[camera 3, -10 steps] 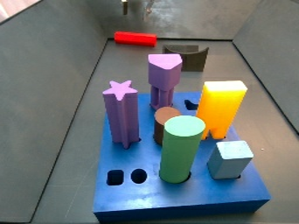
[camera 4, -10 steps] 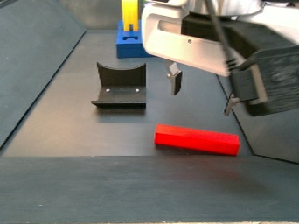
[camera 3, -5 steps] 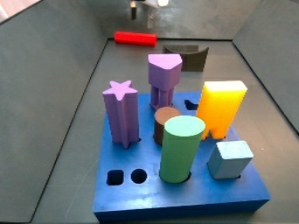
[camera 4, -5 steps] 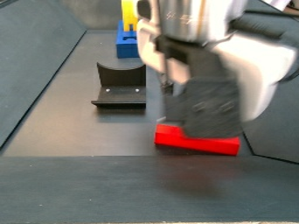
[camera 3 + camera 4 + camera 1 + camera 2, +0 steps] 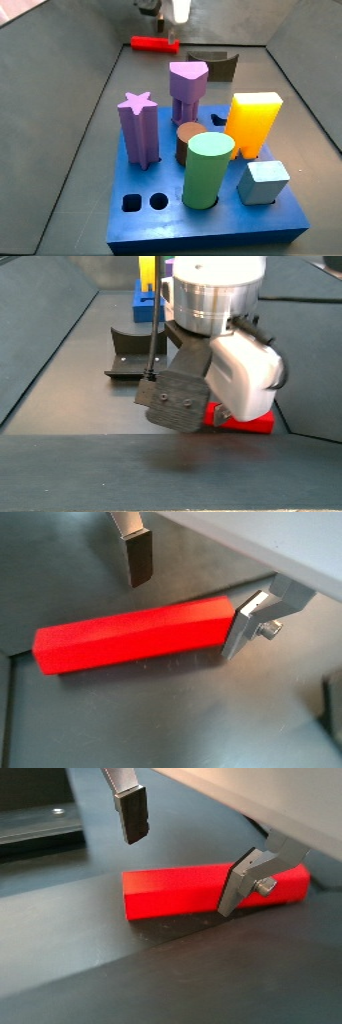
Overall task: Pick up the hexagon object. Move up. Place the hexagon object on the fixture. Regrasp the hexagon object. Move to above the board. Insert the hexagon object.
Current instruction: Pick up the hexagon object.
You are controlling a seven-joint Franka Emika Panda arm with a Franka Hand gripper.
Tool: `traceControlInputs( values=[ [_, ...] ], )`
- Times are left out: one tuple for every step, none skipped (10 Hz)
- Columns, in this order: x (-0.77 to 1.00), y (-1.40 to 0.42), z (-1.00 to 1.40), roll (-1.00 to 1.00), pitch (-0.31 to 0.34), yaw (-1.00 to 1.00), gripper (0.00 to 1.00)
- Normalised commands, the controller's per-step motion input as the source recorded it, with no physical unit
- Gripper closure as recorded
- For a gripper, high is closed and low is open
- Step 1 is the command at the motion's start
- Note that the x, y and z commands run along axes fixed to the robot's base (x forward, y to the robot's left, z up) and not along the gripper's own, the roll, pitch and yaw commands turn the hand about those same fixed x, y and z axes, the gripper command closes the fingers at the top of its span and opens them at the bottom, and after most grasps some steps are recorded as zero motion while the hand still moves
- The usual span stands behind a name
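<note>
The hexagon object is a long red bar lying flat on the dark floor, seen in both wrist views. My gripper is open just above it. One silver finger stands close against the bar near its end; the other finger is clear of it on the far side. In a side view the bar lies at the far end under the gripper. The arm hides most of the bar in a side view.
The dark fixture stands beside the red bar, also seen in a side view. The blue board holds purple, yellow, green, brown and light blue pieces. Grey walls slope up on both sides.
The gripper has come down from above toward the red bar and is still above it. The bar has not moved.
</note>
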Motion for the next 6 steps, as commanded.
traceControlInputs(
  values=[
    [0.0, 0.0, -0.11, -0.39, -0.339, -0.72, 0.0],
    [0.0, 0.0, -0.11, -0.39, -0.339, -0.72, 0.0],
    [0.0, -0.02, -0.14, -0.35, -0.333, -0.76, 0.0],
    [-0.01, -0.03, -0.16, -0.34, -0.336, -0.75, 0.0],
    [0.06, 0.0, -0.21, -0.35, -0.283, -0.7, 0.0],
    [0.15, 0.0, -0.35, -0.32, -0.22, -0.69, 0.0]
  ],
)
